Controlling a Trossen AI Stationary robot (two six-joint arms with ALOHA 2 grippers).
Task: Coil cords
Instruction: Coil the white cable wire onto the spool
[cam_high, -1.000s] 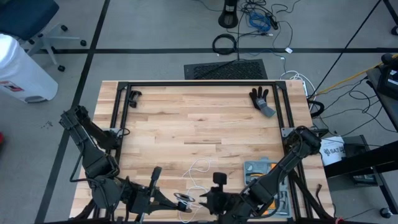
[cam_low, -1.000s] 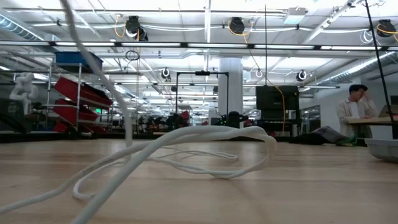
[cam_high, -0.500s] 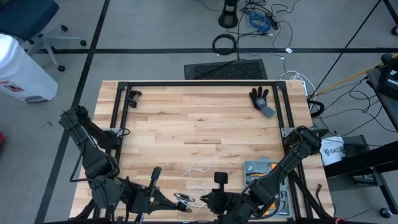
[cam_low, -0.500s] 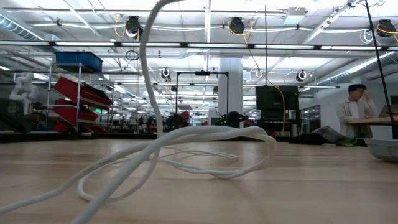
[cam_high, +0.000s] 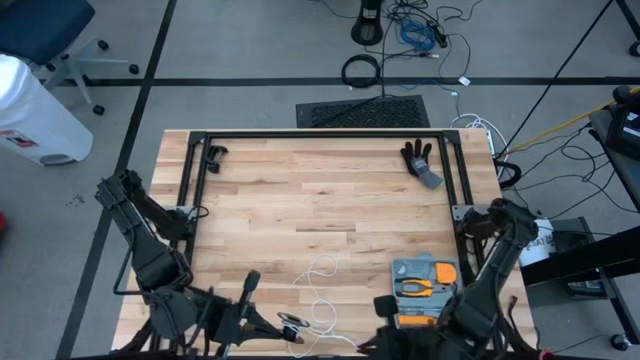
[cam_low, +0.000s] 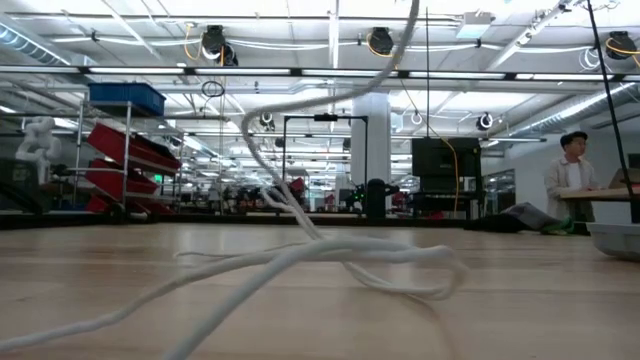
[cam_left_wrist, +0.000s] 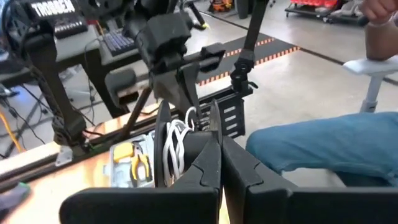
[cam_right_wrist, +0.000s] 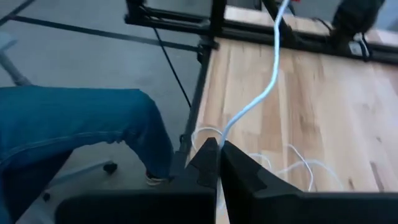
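At the near edge of the wooden desk (cam_high: 320, 210), the left end effector (cam_left_wrist: 219, 163) has its fingers pressed together on a small black reel (cam_left_wrist: 163, 149), which carries several turns of white cord (cam_left_wrist: 177, 144) and is held on edge. In the high view the left end effector (cam_high: 290, 325) sits raised near the desk's front edge, with the reel (cam_high: 292, 320) at its tip. From there loose loops of the cord (cam_high: 322, 285) lie on the wood toward the desk's middle. The right end effector (cam_right_wrist: 219, 155) has its fingers closed together on the cord (cam_right_wrist: 264, 93), which runs from the tips out over the desk and away; this arm hangs at the front right corner of the desk. In the low view the cord (cam_low: 330, 250) lies in loose curls on the wood, and one strand rises out of the top of the picture. An orange and grey tool case (cam_high: 425, 290) lies on the desk near the right arm, and a black glove (cam_high: 420, 160) rests at the far right.
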